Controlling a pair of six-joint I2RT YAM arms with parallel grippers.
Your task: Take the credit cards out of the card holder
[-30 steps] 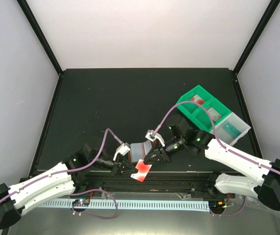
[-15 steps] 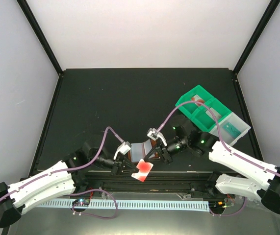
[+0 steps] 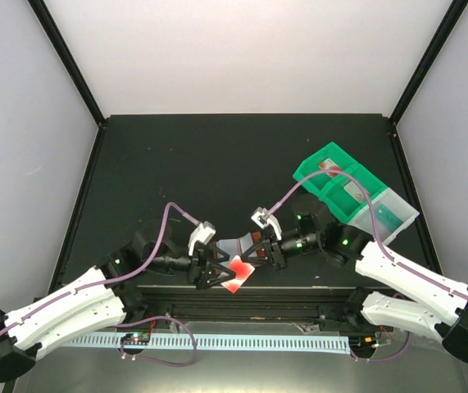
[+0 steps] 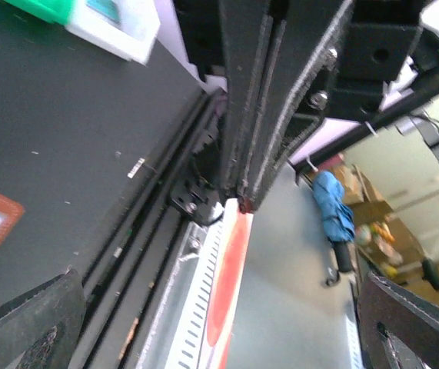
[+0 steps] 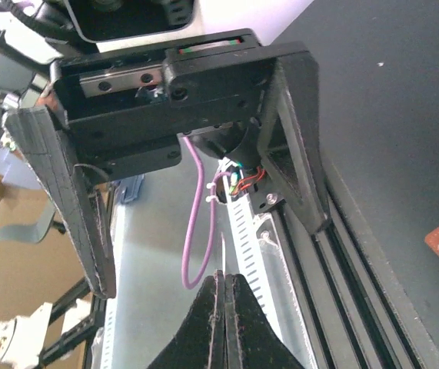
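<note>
White walls box in a black table (image 3: 217,164). Near its front edge the card (image 3: 235,277), white with a red blot, is out of the holder (image 3: 232,246) and sits tilted just beside the holder's near side. The holder lies open on the table, pale lining up and a brown border round it.

The right gripper (image 3: 246,262) has its jaws pressed together on the card's edge. In the left wrist view the card shows edge-on, running out from those pinched tips over the table's front rail.

The left gripper (image 3: 220,273) is spread as wide as it goes and holds nothing. Its fingers (image 4: 31,330) stand to either side of the card, apart from it. It faces the right gripper almost tip to tip.

Both arms reach low and inward from their bases at the near corners. Their forearms stretch toward the middle of the front edge, and the wrists are close to level.

A green tray (image 3: 307,174) sits at the far right, well apart from the holder.
</note>
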